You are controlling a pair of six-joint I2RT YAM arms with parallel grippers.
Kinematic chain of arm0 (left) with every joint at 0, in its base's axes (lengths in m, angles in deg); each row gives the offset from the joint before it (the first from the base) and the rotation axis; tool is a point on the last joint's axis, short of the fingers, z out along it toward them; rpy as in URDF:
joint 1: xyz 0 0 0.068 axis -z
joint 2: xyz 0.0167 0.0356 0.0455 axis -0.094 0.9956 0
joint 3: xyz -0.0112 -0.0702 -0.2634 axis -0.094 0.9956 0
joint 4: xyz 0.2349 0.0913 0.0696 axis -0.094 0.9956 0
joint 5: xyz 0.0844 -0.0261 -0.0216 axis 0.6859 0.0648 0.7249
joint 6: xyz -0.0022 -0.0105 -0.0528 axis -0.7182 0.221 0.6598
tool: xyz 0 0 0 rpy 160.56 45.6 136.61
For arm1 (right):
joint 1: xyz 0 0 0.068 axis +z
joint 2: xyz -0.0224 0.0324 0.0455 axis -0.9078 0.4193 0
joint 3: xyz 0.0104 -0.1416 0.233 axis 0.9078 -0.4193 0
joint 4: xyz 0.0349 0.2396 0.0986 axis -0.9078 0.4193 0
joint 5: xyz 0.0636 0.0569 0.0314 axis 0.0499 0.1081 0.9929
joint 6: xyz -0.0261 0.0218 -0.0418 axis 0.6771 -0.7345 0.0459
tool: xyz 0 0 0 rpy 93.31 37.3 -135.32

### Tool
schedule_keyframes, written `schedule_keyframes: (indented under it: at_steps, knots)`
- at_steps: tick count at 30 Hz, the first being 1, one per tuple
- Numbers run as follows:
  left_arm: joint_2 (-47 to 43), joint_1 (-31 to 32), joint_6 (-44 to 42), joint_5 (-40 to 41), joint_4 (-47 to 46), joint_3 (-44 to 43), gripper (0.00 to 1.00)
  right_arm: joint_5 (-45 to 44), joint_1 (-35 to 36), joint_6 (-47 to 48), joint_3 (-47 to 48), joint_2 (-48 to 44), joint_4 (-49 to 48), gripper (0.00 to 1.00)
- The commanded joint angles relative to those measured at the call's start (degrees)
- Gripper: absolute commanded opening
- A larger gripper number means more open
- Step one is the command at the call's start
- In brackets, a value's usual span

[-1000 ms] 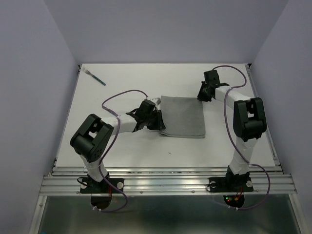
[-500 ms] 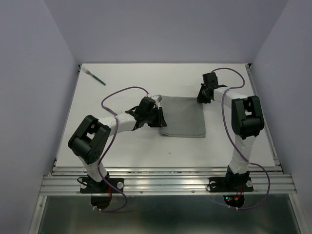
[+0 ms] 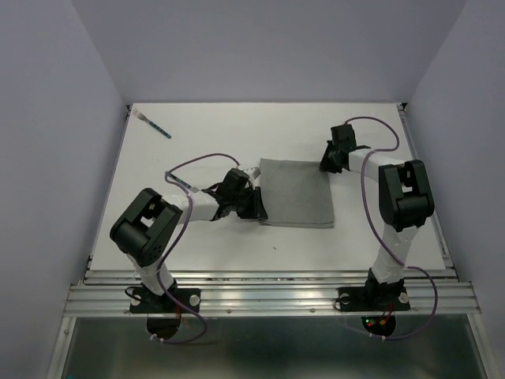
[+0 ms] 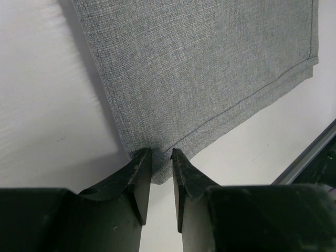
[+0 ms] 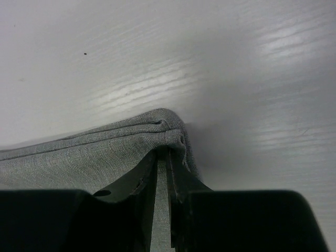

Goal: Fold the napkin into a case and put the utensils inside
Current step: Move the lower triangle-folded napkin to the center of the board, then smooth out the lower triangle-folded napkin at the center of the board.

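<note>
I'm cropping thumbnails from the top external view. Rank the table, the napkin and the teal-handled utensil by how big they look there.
Largest to smallest:
1. table, by far the largest.
2. napkin, a grey rectangle mid-table.
3. utensil, a thin sliver near the far left corner.

No lettering, label, brand, number or sign can be read in any of the views. The napkin (image 3: 298, 192) is plain grey cloth (a stitched hem along its edge is its only marking), and the white table (image 3: 213, 134) carries no legible print.
</note>
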Motion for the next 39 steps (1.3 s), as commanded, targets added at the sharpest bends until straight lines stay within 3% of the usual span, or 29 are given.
schedule_keyframes:
  at_steps: [1,8,11,14,16,28,39]
  knots:
    - [-1.8,1.64,1.01,-1.39,-0.86,2.27,0.33,2.64,-0.31,-0.87,-4.24,-3.47,1.42,0.19]
    - [-8.55,4.89,4.52,-0.96,0.62,7.1,0.33,4.14,-0.31,-2.36,-12.59,-13.48,0.98,0.2]
    - [-12.33,4.98,4.79,0.71,4.13,7.02,0.4,4.05,-0.31,-2.54,-15.06,-19.55,2.38,0.23]
    - [-15.33,4.98,4.44,2.82,7.74,4.4,0.5,0.11,-0.31,-2.98,-16.47,-26.03,4.75,0.47]
    - [-17.35,4.98,4.26,4.4,9.41,2.81,0.52,-0.96,-0.31,-2.98,-18.49,-29.13,6.76,0.53]
    - [-19.21,4.98,3.47,11.35,15.58,-3.62,0.54,6.78,-0.31,-10.88,-38.79,-51.98,16.6,0.52]
    - [-17.71,4.98,3.21,11.26,15.05,-3.88,0.54,8.17,-0.31,-10.89,-42.4,-51.38,17.85,0.47]
